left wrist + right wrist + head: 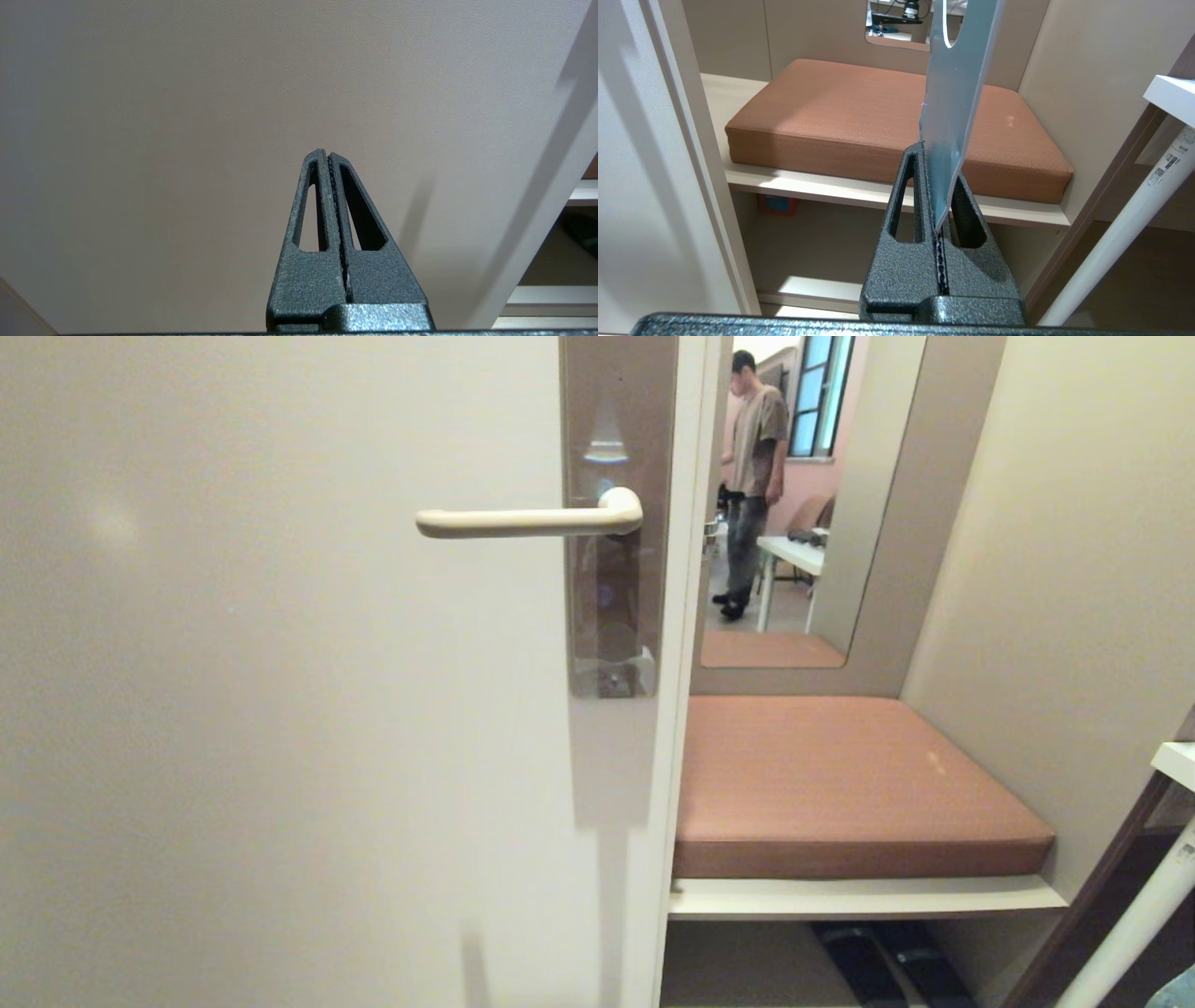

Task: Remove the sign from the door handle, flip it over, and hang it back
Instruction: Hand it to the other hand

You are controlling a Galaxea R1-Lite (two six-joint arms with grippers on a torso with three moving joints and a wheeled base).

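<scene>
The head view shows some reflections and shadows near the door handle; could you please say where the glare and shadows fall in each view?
Head view: glare on the backplate above the door handle. Left wrist view: left gripper casts a shadow on the door. Right wrist view: the sign has a pale sheen.

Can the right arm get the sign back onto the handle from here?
Probably yes. The handle is bare with its free end unobstructed, and the right gripper already pinches the sign; neither arm shows near it.

A pale door (pixel 280 709) stands beside a wall mirror (pixel 794 523) above a brown cushion (pixel 840 784) on a cream shelf (pixel 859 896).
</scene>
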